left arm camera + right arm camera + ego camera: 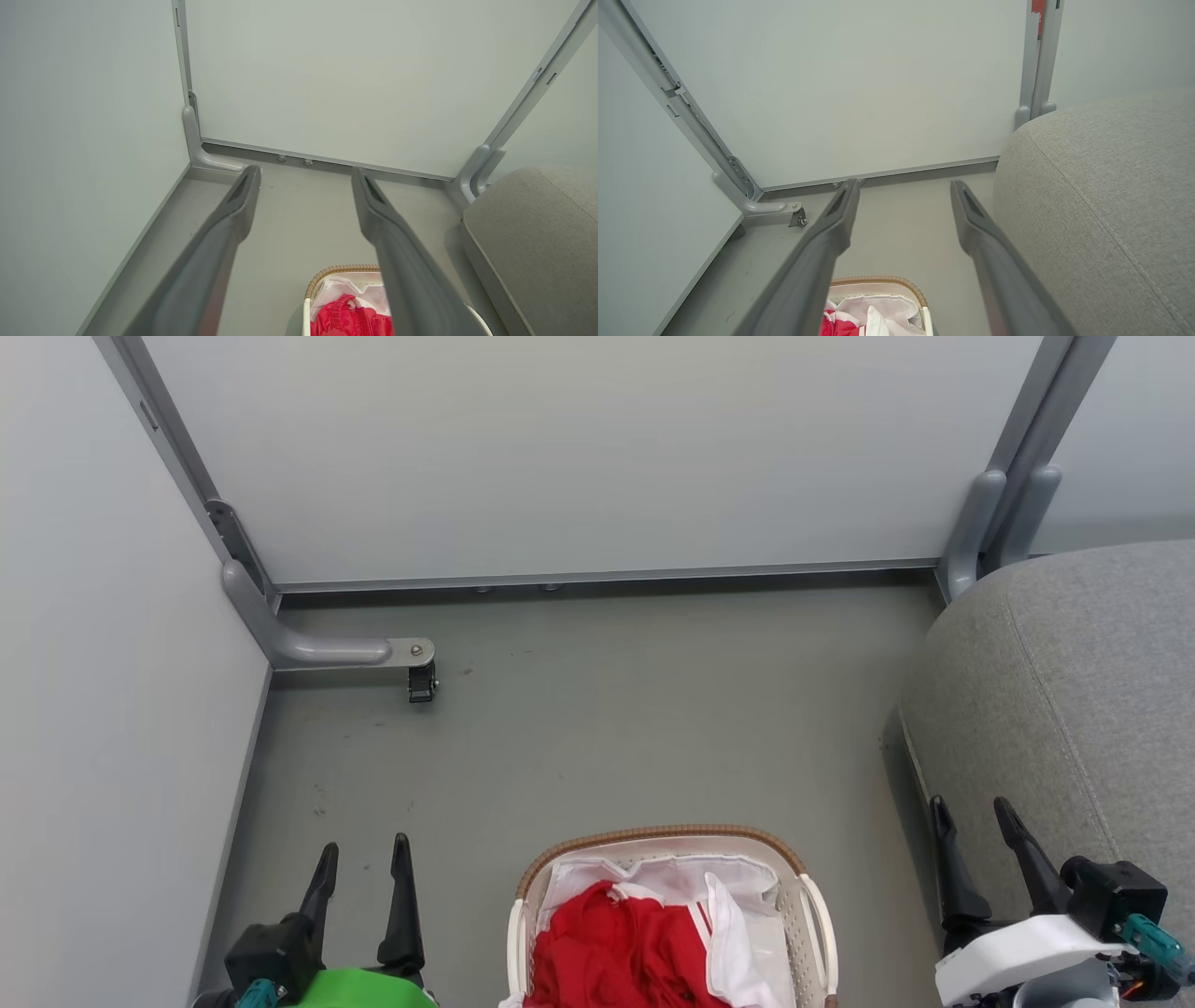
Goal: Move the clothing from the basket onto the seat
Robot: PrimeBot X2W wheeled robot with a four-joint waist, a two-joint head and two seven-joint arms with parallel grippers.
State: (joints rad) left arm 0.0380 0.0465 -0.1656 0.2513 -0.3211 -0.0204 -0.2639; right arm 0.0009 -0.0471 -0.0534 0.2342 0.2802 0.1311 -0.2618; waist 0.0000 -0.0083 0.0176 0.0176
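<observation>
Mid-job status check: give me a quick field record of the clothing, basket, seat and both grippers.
clothing: red and white, heaped inside the basket
basket: on the grey floor, between the two grippers
seat: grey cushion, to the basket's right
left gripper: jaws open, holding nothing, left of the basket
right gripper: jaws open, holding nothing, by the seat's edge
progress: no garment lifted yet

even soft light, sharp, wrist edges bowed
</observation>
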